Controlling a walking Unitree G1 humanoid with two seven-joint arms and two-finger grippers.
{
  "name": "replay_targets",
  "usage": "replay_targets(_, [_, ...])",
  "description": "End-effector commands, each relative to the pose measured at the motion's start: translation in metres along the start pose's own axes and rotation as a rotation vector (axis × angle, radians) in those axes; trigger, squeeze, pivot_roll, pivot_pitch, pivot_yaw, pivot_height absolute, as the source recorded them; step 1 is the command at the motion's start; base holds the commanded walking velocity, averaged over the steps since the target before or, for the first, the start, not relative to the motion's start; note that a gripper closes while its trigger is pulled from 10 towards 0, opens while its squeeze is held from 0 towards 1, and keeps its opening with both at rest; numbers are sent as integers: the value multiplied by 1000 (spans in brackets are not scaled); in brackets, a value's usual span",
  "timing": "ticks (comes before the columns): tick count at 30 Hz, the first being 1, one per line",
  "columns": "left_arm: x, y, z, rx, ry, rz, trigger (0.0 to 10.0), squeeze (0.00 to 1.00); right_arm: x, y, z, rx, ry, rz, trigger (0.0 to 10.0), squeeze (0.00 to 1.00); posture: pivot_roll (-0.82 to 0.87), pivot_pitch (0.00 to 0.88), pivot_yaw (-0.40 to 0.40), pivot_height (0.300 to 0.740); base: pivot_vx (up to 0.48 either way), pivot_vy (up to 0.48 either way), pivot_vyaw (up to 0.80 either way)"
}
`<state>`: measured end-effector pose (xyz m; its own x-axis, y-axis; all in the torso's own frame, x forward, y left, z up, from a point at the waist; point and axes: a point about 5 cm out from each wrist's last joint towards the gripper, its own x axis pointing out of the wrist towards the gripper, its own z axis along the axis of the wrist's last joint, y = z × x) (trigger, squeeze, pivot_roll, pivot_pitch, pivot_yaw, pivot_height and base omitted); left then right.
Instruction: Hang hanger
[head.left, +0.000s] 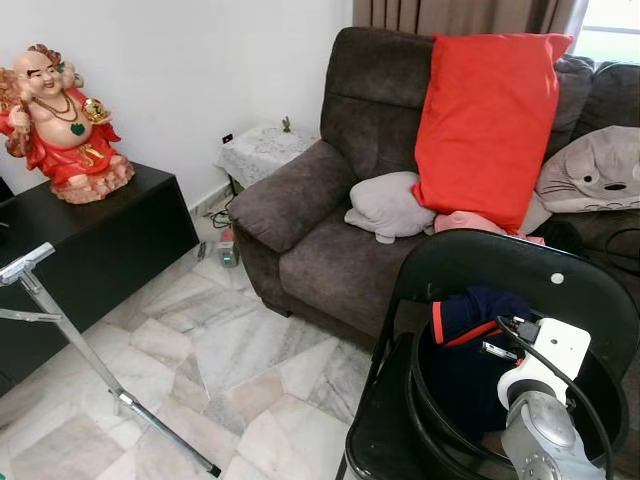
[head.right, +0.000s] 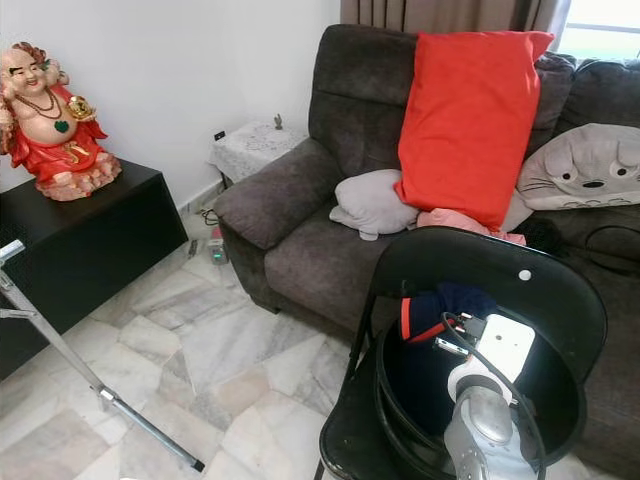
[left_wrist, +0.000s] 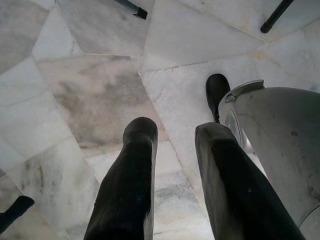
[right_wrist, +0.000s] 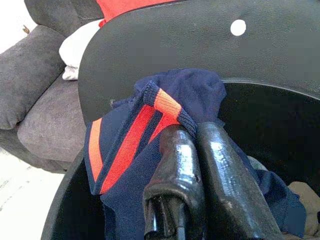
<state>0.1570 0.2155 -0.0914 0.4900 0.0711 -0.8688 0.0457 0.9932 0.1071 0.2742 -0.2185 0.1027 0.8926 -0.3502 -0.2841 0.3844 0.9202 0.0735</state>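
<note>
Over a black bucket (head.left: 600, 400) on a black chair (head.left: 470, 265), the right claw (right_wrist: 192, 132) has its two fingers pressed together, pinching a navy garment with red stripes (right_wrist: 135, 140) that drapes below and beside it. Above the marble floor (left_wrist: 95, 95), the left claw (left_wrist: 172, 132) hangs parted and empty.

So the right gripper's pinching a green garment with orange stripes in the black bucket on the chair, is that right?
Not quite: the garment is navy blue, not green, as the right wrist view shows. The rest holds: the right gripper pinches its orange-striped edge in the black bucket on the chair.
</note>
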Motion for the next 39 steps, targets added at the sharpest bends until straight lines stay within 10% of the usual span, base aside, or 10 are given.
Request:
replay_targets(1, [-1,4,-5,10,20,8,10000,0,-1,3,5,8,-23,6,0,0,-26,0,90,740,0,0,0])
replay_targets(22, [-1,4,-5,10,20,8,10000,0,-1,3,5,8,-23,6,0,0,-26,0,90,740,0,0,0])
replay_targets(24, [-1,4,-5,10,19,8,10000,0,-2,3,6,23,-30,-13,0,0,-27,0,90,740,0,0,0])
replay_targets(25, [-1,4,-5,16,16,15,10000,0,-9,-1,-2,229,-16,-104,0,0,-29,4,86,740,0,0,0])
replay_targets(27, [-1,5,-5,19,14,17,10000,0,-12,-4,-6,308,-5,-144,0,0,-27,4,85,740,0,0,0])
replay_targets(39, [-1,5,-4,22,14,18,10000,0,-13,-1,1,254,-58,-107,0,0,-24,8,85,740,0,0,0])
